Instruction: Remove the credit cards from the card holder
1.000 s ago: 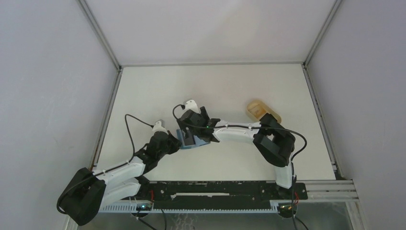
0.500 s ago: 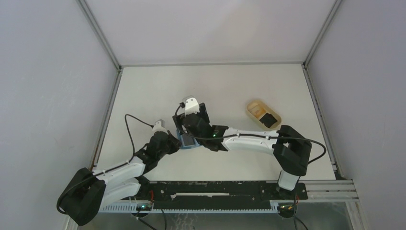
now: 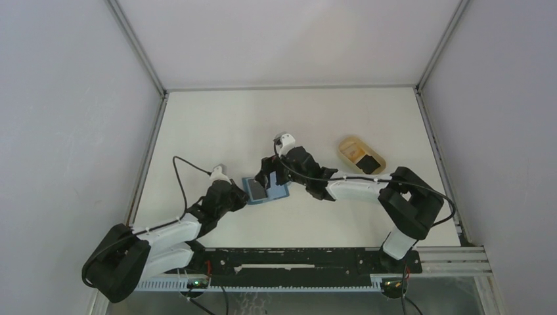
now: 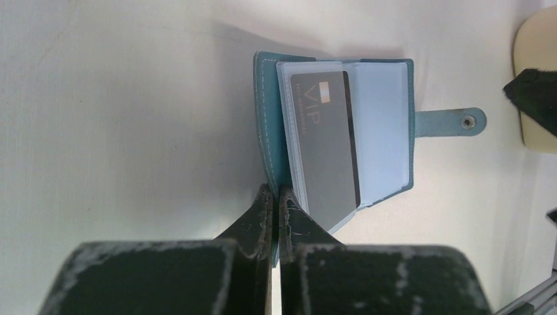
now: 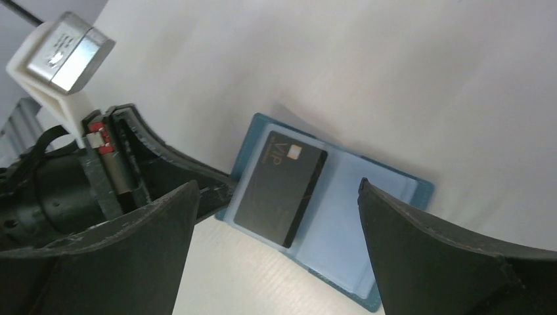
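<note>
Looking from the top, the left hand is pressed shut on the edge of the card holder and pins it to the counter. The card holder lies open like a book just past that hand's tips. The right hand hangs right over it, spread wide, with nothing in it. Well apart from both hands, on the right hand's side, sits a tan dish with a dark thing in it. It may be a card that is already out, but it is too small to be sure.

From the left wrist, the two fingers touch each other and pinch the blue cover right at their tips. Just past them a black card sits in a clear slot. The page beside it looks bare. A snap tab sticks out on the far side.

From the right wrist, the black card lies straight below the right hand, between its two wide fingers, and neither finger touches it.

So the job looks partly done. At least this one card is not out yet. The right hand must come down, pinch it and slide it free. I cannot tell if more cards hide under it.
</note>
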